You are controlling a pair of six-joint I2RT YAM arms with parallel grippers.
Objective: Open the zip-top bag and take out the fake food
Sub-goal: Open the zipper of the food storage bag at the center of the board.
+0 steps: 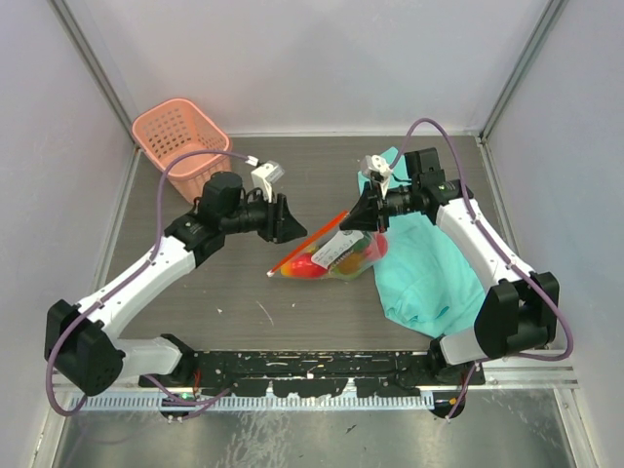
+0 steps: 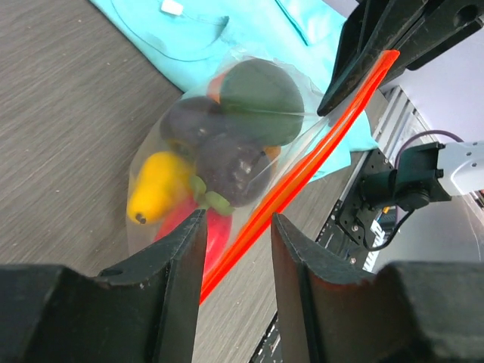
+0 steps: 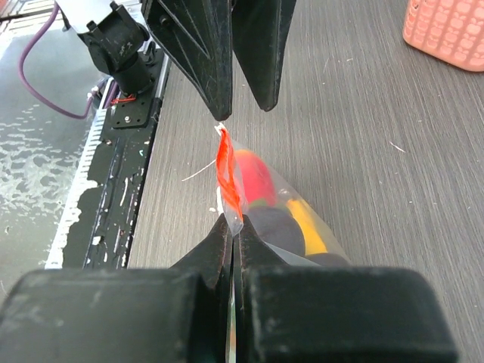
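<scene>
Early stage, nothing out yet. Bag (image 1: 341,255) hangs just left of the cloth (image 1: 424,278), belly off the table, one corner overlapping the cloth edge. All the food (image 2: 227,144) is inside: yellow, red, dark and green pieces bunched together. Strip (image 2: 333,136) reads as one closed red line, so I judge the bag still sealed. Left to do: open the zip, then take out every piece.

Right gripper (image 3: 233,227) is clamped tight on the strip end nearest the cloth, holding that end raised. Right arm is folded over the cloth, wrist pointing away from it towards the bag.

Left gripper (image 2: 238,219) is partly open, with a clear gap between its fingers (image 2: 181,265). The strip's far end runs into that gap, and no pinch shows. Whether a fingertip touches the strip, can't tell. Left arm stretches in towards the cloth, wrist level, fingers facing the right gripper across the bag.
</scene>
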